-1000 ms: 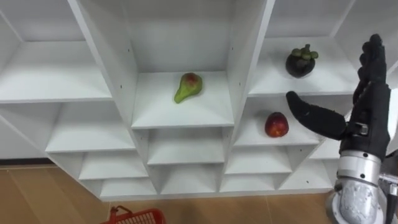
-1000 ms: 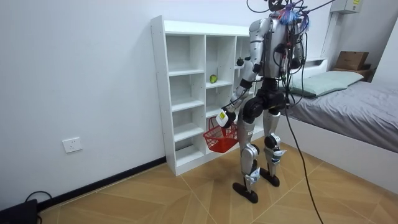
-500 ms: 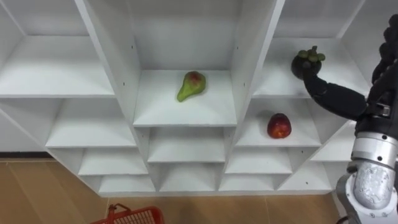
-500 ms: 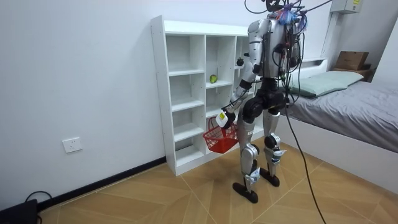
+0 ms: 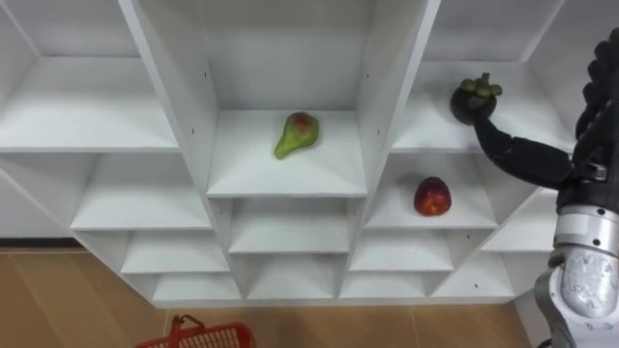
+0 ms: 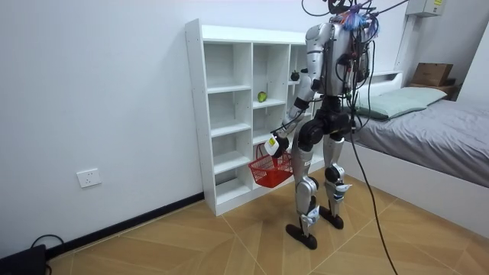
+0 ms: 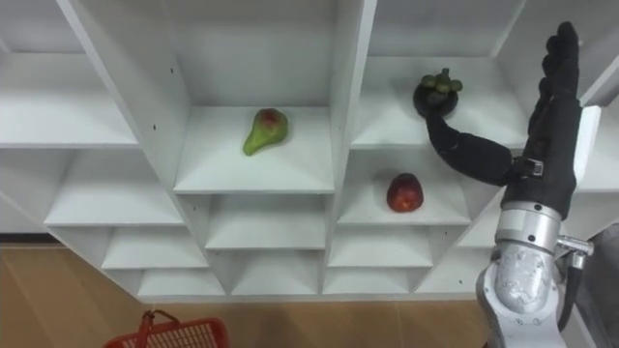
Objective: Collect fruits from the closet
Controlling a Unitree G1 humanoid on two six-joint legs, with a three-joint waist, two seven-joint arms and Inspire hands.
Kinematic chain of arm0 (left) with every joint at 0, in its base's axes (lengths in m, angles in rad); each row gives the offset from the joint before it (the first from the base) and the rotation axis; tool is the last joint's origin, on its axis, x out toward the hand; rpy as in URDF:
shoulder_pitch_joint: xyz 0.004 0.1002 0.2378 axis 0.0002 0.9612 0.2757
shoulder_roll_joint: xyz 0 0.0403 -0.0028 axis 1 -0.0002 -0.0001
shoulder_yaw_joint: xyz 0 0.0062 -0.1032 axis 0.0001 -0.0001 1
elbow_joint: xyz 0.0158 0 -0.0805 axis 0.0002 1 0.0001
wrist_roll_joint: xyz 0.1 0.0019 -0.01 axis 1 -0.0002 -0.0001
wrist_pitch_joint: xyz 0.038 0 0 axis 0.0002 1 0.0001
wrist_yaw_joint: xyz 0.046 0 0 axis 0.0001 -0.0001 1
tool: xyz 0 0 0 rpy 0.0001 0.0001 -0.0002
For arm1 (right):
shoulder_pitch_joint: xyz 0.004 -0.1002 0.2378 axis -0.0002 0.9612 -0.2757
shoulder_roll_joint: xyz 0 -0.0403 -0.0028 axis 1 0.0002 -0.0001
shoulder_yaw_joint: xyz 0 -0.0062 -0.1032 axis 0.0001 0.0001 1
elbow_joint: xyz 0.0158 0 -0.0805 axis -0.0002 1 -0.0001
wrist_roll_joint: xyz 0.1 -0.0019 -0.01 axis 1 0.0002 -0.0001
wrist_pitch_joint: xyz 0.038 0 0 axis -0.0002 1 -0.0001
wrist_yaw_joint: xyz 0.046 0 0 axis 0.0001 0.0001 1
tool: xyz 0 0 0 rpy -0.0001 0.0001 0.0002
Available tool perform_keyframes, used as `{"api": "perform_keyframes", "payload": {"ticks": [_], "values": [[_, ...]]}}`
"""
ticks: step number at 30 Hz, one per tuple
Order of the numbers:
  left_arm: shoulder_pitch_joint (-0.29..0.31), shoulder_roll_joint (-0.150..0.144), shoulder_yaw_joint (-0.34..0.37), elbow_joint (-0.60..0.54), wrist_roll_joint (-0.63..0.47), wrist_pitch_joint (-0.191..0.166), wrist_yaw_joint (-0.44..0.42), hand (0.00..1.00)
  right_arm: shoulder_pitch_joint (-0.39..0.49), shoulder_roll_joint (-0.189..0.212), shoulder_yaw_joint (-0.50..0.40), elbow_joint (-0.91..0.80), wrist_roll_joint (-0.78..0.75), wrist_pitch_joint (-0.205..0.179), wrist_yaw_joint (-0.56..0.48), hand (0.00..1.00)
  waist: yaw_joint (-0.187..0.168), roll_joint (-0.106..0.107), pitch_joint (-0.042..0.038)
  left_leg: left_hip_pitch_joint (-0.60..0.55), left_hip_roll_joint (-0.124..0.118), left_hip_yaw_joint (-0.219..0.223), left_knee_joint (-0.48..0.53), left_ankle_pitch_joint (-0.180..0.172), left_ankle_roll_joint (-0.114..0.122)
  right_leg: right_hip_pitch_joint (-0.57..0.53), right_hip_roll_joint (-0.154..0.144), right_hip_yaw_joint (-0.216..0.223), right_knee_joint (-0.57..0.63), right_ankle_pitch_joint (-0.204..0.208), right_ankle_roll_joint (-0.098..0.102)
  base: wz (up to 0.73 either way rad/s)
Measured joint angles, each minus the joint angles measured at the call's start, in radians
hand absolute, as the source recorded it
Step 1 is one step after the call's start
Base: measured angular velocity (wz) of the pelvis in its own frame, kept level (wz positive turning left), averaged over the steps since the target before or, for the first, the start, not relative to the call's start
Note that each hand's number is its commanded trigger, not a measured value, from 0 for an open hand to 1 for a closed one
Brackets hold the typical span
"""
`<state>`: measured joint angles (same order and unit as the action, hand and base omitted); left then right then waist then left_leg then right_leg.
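Left eye view, right hand [image 5: 588, 145]: spread wide, holding nothing, thumb tip at the mangosteen [image 5: 471, 100] on its shelf.
Right eye view, other fruit: pear [image 7: 265, 130], apple [image 7: 404, 192] shelved.
Room view, left hand [image 6: 276, 145]: at basket [image 6: 269, 171]; grip unreadable.

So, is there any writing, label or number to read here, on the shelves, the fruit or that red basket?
None can be read.
The white closet shows no print; the pear, the red apple and the dark mangosteen show no stickers; the red basket shows no tag.
The cardboard box beyond the bed in the room view is too small to tell.
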<state>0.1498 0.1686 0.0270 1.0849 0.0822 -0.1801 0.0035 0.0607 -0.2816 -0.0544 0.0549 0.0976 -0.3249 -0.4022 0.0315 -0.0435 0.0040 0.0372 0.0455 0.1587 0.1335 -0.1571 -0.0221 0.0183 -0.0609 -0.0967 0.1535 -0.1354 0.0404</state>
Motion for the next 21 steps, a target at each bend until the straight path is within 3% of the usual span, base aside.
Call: {"api": "perform_keyframes", "payload": {"ticks": [21], "values": [[0.000, 0.000, 0.010, -0.025, -0.002, 0.007, -0.053, 1.00, -0.063, -0.001, -0.009, 0.103, 0.020, 0.001, 0.021, 0.00, 0.006, -0.014, 0.0065, 0.012, 0.000, -0.005, 0.001, 0.000, 0.000, 0.013, -0.002, -0.020, 0.001, 0.000, 0.000, 0.00]]}}
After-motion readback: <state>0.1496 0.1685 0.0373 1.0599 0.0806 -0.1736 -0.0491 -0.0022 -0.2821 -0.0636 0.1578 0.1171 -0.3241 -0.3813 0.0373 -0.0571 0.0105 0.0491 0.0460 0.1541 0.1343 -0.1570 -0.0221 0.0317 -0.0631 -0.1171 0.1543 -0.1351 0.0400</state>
